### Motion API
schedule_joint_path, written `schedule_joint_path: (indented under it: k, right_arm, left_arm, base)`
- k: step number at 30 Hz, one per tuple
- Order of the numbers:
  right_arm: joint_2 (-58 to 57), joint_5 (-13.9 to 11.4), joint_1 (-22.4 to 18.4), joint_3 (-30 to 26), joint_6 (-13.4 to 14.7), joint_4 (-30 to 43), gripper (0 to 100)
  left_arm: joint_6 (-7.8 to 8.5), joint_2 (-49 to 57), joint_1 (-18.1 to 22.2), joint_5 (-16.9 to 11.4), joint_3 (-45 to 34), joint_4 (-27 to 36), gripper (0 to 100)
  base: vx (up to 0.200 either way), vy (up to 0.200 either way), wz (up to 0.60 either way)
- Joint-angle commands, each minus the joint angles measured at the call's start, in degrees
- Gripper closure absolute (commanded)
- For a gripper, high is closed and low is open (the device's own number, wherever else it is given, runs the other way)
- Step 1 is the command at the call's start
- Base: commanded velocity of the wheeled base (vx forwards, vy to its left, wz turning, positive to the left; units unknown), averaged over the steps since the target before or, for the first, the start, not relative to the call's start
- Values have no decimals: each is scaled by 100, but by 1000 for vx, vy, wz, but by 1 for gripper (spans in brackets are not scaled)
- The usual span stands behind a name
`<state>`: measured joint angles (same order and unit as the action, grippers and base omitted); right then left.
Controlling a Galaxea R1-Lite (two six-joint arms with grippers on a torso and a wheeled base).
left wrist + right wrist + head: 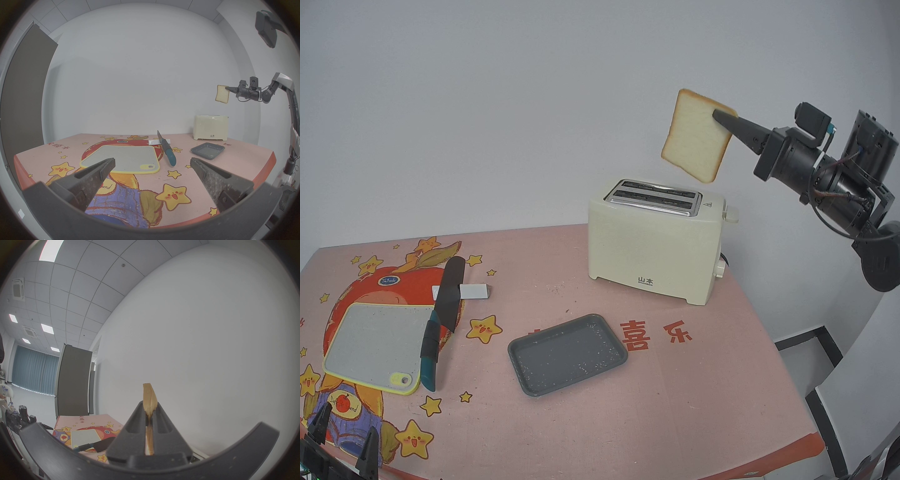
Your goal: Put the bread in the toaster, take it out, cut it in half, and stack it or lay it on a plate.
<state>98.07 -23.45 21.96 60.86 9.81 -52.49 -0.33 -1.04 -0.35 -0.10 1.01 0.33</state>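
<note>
A slice of bread [695, 137] hangs in the air above the cream toaster [656, 240], with my right gripper [720, 117] shut on its upper right edge. The bread [149, 402] stands edge-on between the right gripper's fingers [134, 424] in the right wrist view. The toaster's two slots [655, 197] are bare. A grey tray-like plate [567, 353] lies in front of the toaster. A knife [440, 319] with a teal handle rests just to the right of the cutting board [375, 344]. My left gripper [153, 175] is open low at the table's near left corner, also seen as the left gripper [340, 437].
A small white block [467, 291] lies behind the cutting board. The pink table [687, 400] ends at a red front edge and drops off on the right. A white wall stands close behind the toaster.
</note>
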Motion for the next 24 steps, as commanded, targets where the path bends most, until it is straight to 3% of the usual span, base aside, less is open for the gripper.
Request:
schedule_joint_path:
  k: [1,6,8,10,17,22,24]
  right_arm:
    - [-236,-54,54,-601,-146,-15,100]
    - [-588,-212,221,-1524,-146,-15,100]
    - [-588,-212,221,-1524,-146,-15,100]
    - [-746,-230,213,-1963,-138,-15,100]
    - [-1053,-247,230,-2675,-138,-15,100]
    - [-1053,-616,371,-3220,-718,-174,100]
    - [-1053,-783,441,-3396,-726,-393,100]
  left_arm:
    - [-2,33,0,1,-84,2,0]
    - [-2,33,0,1,-84,2,0]
    - [-2,33,0,1,-84,2,0]
    - [-2,33,0,1,-84,2,0]
    - [-2,33,0,1,-84,2,0]
    - [-2,33,0,1,-84,2,0]
    - [-2,33,0,1,-84,2,0]
  base:
    - [0,0,0]
    - [0,0,0]
    - [0,0,0]
    - [0,0,0]
    - [0,0,0]
    - [0,0,0]
    - [0,0,0]
